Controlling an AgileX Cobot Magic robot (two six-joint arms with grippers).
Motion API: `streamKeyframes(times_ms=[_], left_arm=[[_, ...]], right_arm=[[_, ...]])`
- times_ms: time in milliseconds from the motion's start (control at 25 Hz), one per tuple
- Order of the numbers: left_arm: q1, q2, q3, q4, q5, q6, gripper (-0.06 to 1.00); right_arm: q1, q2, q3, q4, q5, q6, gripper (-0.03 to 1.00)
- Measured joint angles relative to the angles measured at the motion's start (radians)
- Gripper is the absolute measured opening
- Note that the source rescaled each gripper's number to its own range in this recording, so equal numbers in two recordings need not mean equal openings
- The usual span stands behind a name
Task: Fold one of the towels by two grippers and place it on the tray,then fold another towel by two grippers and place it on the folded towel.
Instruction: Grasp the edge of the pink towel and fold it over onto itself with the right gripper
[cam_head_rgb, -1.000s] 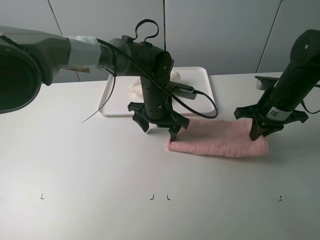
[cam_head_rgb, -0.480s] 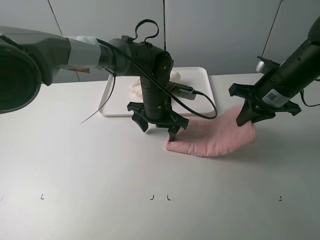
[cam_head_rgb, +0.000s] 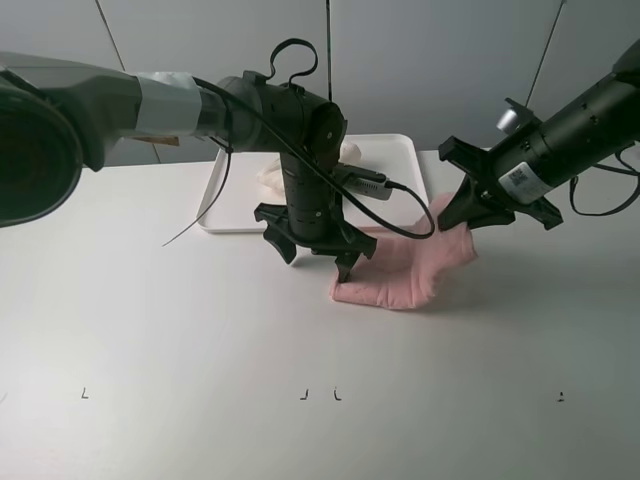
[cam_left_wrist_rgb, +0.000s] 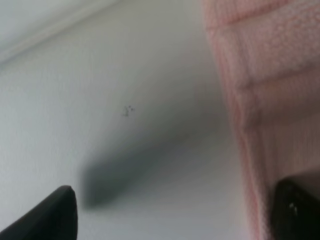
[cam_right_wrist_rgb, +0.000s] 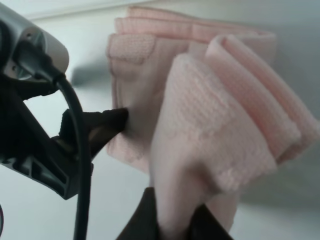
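Note:
A pink towel (cam_head_rgb: 395, 272) lies on the table in front of the white tray (cam_head_rgb: 398, 160). My right gripper (cam_head_rgb: 472, 215) is shut on its right end and holds that end lifted, curled over toward the left. In the right wrist view the towel (cam_right_wrist_rgb: 225, 125) hangs doubled from the shut gripper (cam_right_wrist_rgb: 172, 225). My left gripper (cam_head_rgb: 318, 252) is open and stands at the towel's left end, one fingertip (cam_head_rgb: 349, 266) on its edge. The left wrist view shows the towel edge (cam_left_wrist_rgb: 270, 80) by that fingertip (cam_left_wrist_rgb: 295, 210). A cream towel (cam_head_rgb: 268, 178) lies on the tray, mostly hidden behind my left arm.
The tray stands at the back middle, just behind the left arm. A black cable (cam_head_rgb: 400, 200) loops from the left arm over the tray's front edge. Small black marks (cam_head_rgb: 320, 395) lie along the near part of the table.
My right gripper has lifted the towel's right end and carried it left and up, toward the left gripper. The towel has bunched shorter. The left arm has not moved.

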Motion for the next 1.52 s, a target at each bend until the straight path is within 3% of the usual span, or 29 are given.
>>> streamKeyframes(times_ms=[240,600,920,1160,1520], left_arm=[[0.0,0.0,0.0,0.002,0.001,0.02,0.99],[0.0,0.0,0.0,0.004,0.004,0.022,0.99],[0.002,0.0,0.0,0.0,0.004,0.022,0.99],[0.053,-0.019,-0.003,-0.082,0.02,0.064,0.99],[0.089,-0.058,-0.186,-0.087,0.103,0.11,0.99]], right_arm=[[0.0,0.089,0.075,0.335,0.009,-0.279,0.04],[0.0,0.161,0.178,0.695,0.007,-0.624,0.04],[0.0,0.231,0.194,0.784,0.025,-0.714,0.04],[0.0,0.233,0.194,0.802,0.027,-0.736,0.04],[0.0,0.233,0.194,0.806,0.027,-0.744,0.04]])
